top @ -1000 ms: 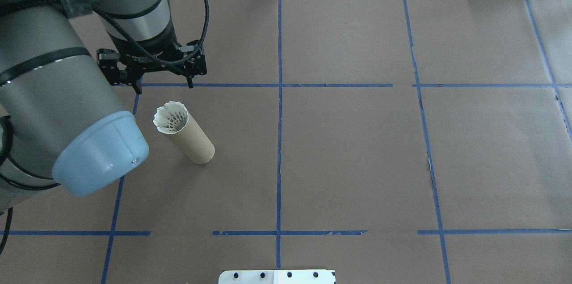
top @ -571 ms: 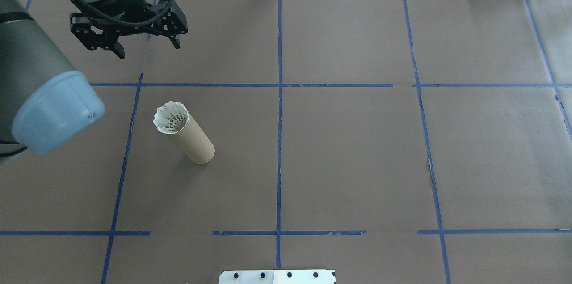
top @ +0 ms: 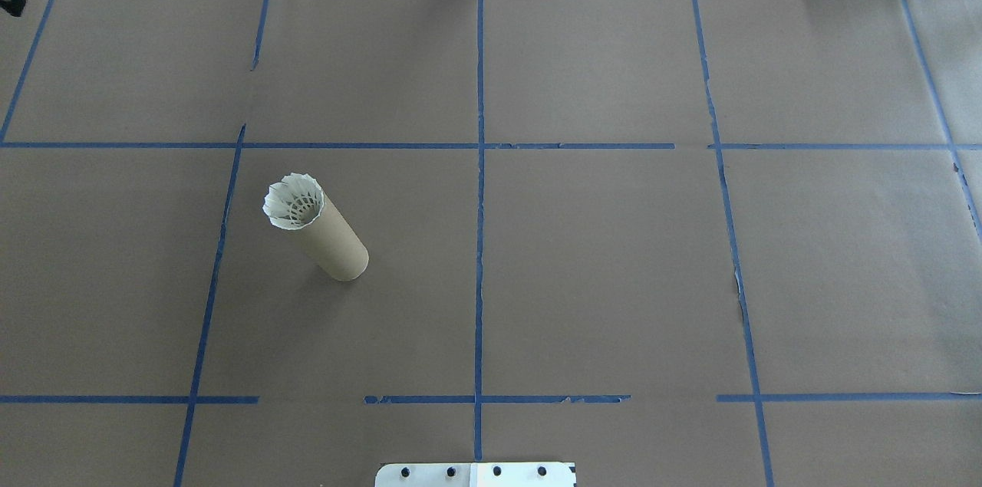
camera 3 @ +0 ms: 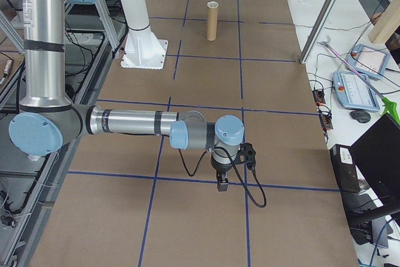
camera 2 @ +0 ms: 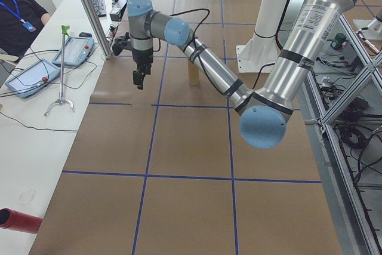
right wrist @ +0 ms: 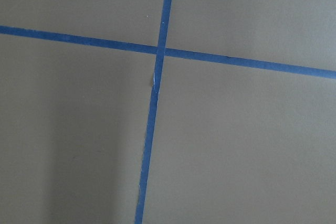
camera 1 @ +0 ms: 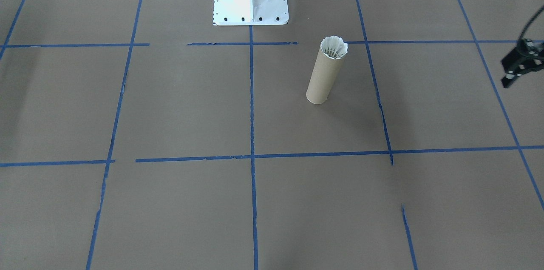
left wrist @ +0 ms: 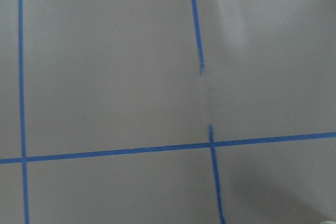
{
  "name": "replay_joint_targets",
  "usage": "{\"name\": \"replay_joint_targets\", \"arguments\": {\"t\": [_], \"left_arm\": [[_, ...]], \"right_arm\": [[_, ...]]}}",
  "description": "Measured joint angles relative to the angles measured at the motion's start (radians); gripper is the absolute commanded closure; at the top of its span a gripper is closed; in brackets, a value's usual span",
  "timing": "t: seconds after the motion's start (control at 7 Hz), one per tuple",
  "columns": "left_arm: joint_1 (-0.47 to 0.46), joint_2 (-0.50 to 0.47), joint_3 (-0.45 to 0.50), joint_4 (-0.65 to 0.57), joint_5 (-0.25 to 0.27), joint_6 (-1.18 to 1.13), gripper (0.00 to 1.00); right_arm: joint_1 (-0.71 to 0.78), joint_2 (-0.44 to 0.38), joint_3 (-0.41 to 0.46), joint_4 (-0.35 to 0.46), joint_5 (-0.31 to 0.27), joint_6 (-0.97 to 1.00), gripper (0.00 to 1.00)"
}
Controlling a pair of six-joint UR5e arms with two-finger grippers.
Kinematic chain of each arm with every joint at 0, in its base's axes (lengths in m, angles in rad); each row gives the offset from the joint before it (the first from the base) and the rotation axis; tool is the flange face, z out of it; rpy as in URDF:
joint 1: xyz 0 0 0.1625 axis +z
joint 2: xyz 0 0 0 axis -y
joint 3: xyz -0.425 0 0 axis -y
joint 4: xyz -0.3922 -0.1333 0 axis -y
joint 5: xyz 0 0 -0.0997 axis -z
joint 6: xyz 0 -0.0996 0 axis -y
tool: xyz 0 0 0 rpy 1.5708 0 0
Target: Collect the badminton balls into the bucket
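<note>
Got the shuttlecock [top: 294,201] sitting in the top of the cardboard tube [top: 334,245], feathers poking just past the rim. Standing upright on the robot's left half of the surface [top: 614,280], well off every edge. Looks basically done. Can't tell if the left jaws, out by the left edge, are spread or pressed together, since only a sliver shows. The right jaws are in plain view over the surface. Probably featherlight and crushable, so better pinched by the cork than the feathers. Tippy tube too.

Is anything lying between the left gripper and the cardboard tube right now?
Nothing but bare brown paper and blue tape lines. The front-facing view shows the left gripper at its right edge, well apart from the tube, which stands with the shuttlecock in its mouth.
</note>
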Motion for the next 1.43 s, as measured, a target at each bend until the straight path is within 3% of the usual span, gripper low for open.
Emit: {"name": "replay_joint_targets", "arguments": {"t": [0.43,1.0,1.43], "left_arm": [[-0.172,0.175,0.236,-0.184,-0.060,0.258,0.00],[-0.191,0.288,0.353,-0.243,-0.090,0.252,0.00],[-0.191,0.350,0.354,-0.349,-0.180,0.249,0.00]], "right_arm": [[0.000,0.000,0.000,0.000,0.000,0.000,0.00],[0.000,0.000,0.000,0.000,0.000,0.000,0.00],[0.000,0.000,0.000,0.000,0.000,0.000,0.00]]}}
